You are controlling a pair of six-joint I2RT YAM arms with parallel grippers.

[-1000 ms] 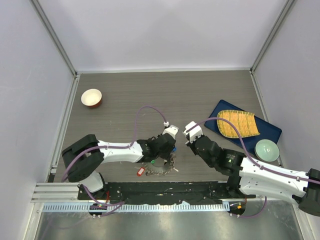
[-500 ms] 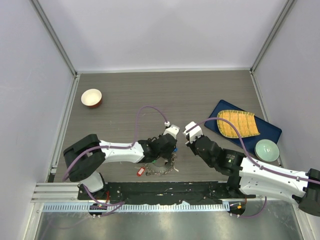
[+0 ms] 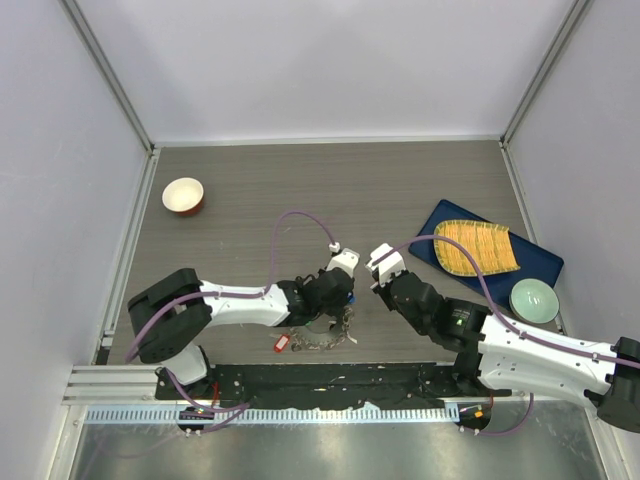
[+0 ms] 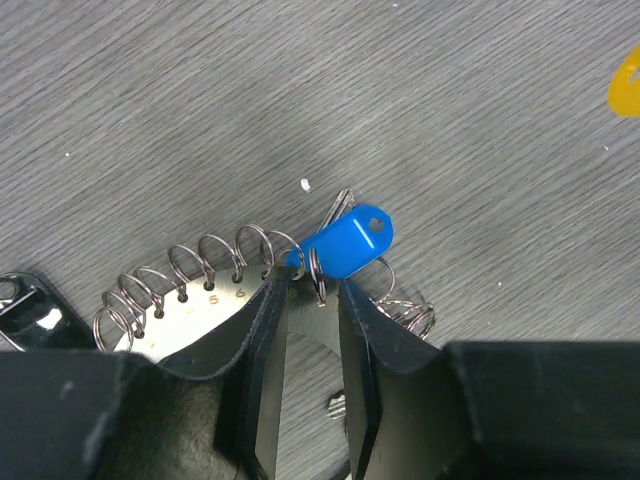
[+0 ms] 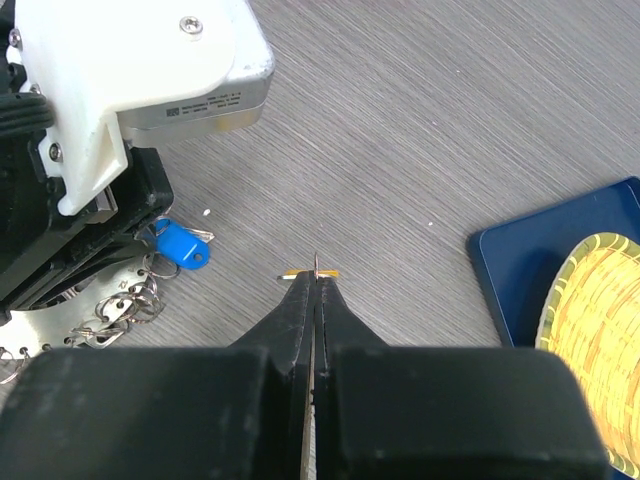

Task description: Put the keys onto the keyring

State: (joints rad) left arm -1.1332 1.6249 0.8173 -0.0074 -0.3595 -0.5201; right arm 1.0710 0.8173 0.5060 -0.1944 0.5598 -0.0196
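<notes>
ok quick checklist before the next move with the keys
1. Right gripper shut on the yellow-tagged key: ok.
2. Left gripper has a firm hold at the keyring: cannot tell.
3. Blue-tagged key threaded on a loop: cannot tell.
4. Yellow-tagged key lined up at a loop of the keyring: not ok, it is apart from it.
5. Space between the two: ok.

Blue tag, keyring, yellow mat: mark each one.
Blue tag (image 4: 345, 243): left wrist view, middle of the plastic.
Keyring (image 4: 195, 310): left wrist view, flat plate under the loops.
Yellow mat (image 3: 478, 247): top view, its centre.
</notes>
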